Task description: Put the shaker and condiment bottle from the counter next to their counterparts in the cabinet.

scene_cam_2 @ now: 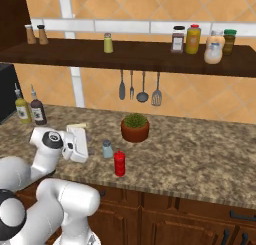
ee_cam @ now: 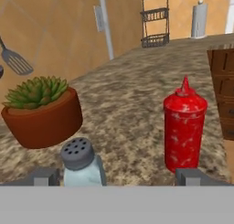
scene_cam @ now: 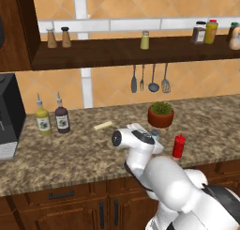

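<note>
While we hang low over the speckled brown granite counter (scene_cam: 70,154), the dark brown wooden wall cabinet (scene_cam_2: 100,56) with its long open shelf board runs across above us. Our white arm sits folded at the counter's front edge.

On the counter: terracotta pot with a green plant (scene_cam_2: 135,127) near the back wall, a yellow spouted bottle (scene_cam: 42,118) and a dark spouted bottle (scene_cam: 62,117) upright side by side, well off toward the black appliance (scene_cam: 9,116).

Small all-red squeeze bottle with nozzle cap (ee_cam: 183,127) stands upright near the front edge, just in front of our hand. Small pale blue-grey shaker with a grey perforated cap (ee_cam: 81,166) stands upright just beside it, apart from it, between the bottle and the hand in the right base view.

On the shelf: yellow-green shaker with grey cap (scene_cam: 145,40) mid-board, two brown shakers (scene_cam: 58,37) at one end, dark brown black-capped bottle (scene_cam_2: 178,39) and orange red-capped bottle (scene_cam_2: 193,39) together toward the other end.

Our gripper (ee_cam: 116,176) has its fingers spread fully wide, holding nothing; in the hand view the shaker sits just inside one fingertip (ee_cam: 45,176).
</note>
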